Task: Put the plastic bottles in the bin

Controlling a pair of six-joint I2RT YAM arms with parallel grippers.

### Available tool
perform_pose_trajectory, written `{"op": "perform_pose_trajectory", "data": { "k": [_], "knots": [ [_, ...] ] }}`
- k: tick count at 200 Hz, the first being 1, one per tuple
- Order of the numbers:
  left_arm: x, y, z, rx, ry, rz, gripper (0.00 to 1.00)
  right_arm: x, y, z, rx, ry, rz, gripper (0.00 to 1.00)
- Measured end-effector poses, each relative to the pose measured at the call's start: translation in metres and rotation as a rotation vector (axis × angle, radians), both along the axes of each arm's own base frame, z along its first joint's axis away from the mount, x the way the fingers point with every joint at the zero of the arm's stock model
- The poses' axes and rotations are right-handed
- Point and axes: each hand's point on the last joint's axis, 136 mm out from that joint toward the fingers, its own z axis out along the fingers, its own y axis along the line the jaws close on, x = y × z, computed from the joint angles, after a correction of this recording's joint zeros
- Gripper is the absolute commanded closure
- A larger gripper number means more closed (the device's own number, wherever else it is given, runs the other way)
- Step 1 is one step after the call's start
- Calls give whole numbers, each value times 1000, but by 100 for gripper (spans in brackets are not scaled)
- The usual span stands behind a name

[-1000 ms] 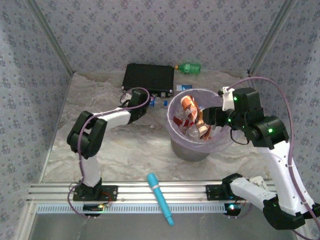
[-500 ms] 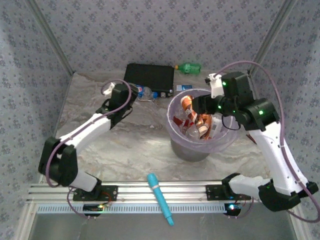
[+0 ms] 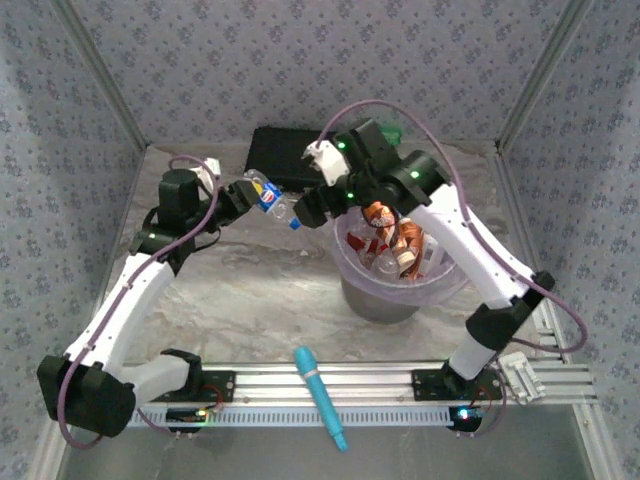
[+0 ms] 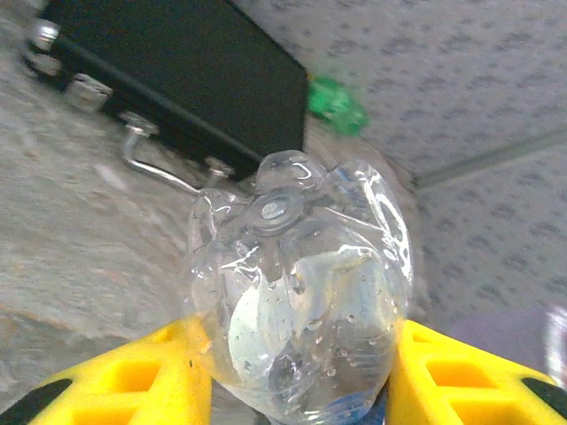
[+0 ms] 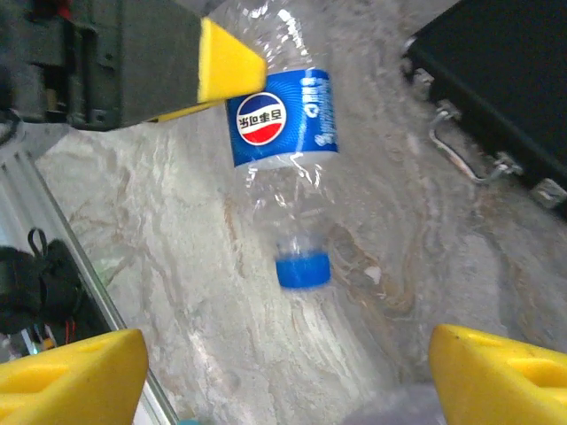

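left gripper clamped on the blue-labelled bottle, cap end slanting toward the bin; right gripper, fingers spread wide, faces that cap, nearer the bin.

Soft, even light fills the top view; the bin casts only a faint shadow at its base. In the left wrist view, white glints streak the clear bottle, and the black box at upper left is blurred. The right wrist view is bright and fairly sharp.
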Motion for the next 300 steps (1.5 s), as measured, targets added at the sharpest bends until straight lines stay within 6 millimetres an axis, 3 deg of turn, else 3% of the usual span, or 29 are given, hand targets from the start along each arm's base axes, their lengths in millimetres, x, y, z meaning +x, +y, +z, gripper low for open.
{"op": "perform_pose_trajectory", "data": {
  "k": [44,78,179,196,224,268,300],
  "knots": [
    [-16,-24,13,-84,-30,-157,64,1,33,-31,16,128,97,10],
    [-26,-38,20,-106,-50,-230,64,0,39,-40,26,172,123,12],
    [-31,-46,24,-105,-77,-268,64,9,36,-34,95,221,121,47],
    [-30,-47,25,-109,-80,-263,63,10,36,-33,102,227,118,49],
    [-28,-48,25,-113,-80,-259,54,11,35,-33,105,228,115,52],
    [-27,-52,32,-142,-91,-260,14,17,34,-29,129,232,100,54],
    [-28,-52,36,-142,-107,-262,7,26,30,-24,156,232,70,56]
  ]
}}
